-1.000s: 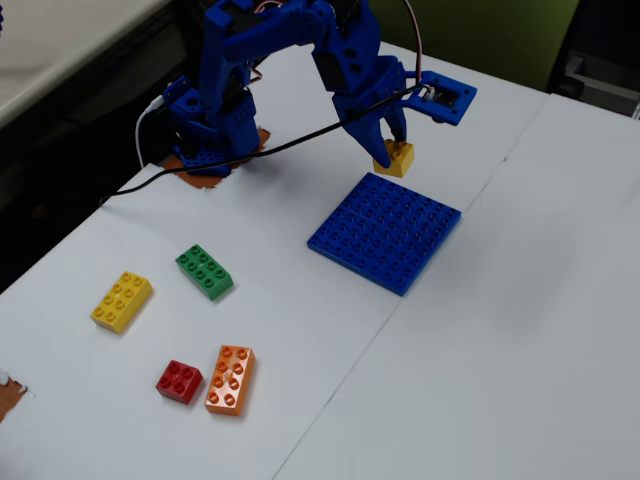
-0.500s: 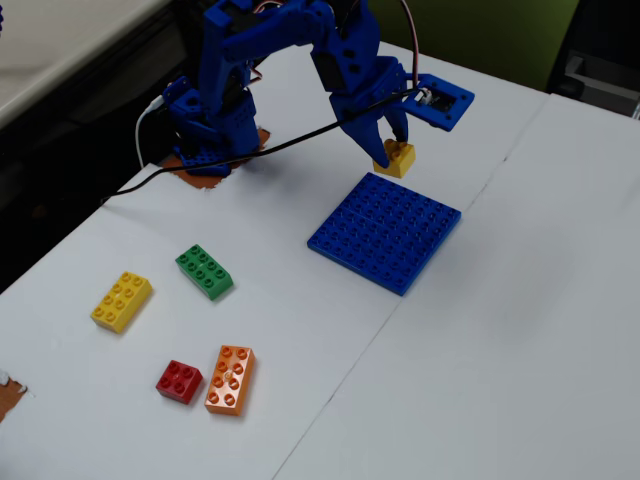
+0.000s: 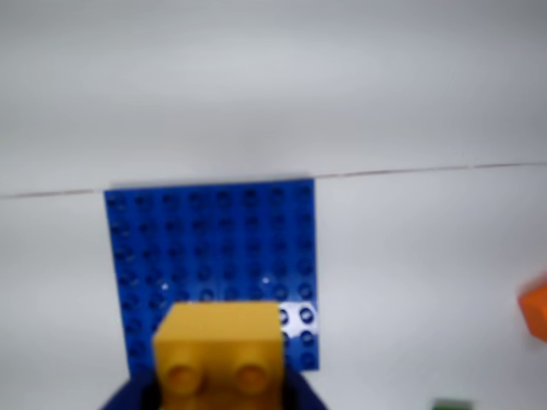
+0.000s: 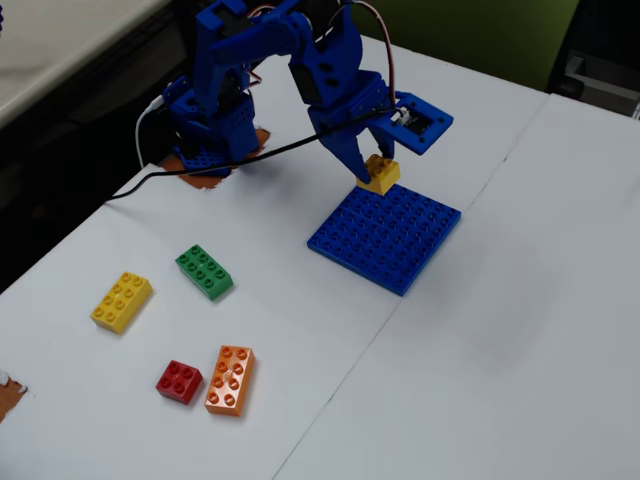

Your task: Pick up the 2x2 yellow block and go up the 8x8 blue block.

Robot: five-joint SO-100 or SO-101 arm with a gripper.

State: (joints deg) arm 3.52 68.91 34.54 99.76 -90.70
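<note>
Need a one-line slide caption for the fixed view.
Blue arm's gripper holds the 2x2 yellow block above the edge of the 8x8 blue block; four other bricks lie aside.

The 2x2 yellow block [image 4: 381,173] is a small square yellow brick. In the fixed view it sits off the table, tilted, above the far edge of the 8x8 blue block [image 4: 387,236]. In the wrist view the yellow block [image 3: 220,346] shows two studs facing the camera and covers the near edge of the blue block [image 3: 214,248]. The 8x8 blue block is a thin, square, studded baseplate. It lies flat on the white table, beside a seam line.
</note>
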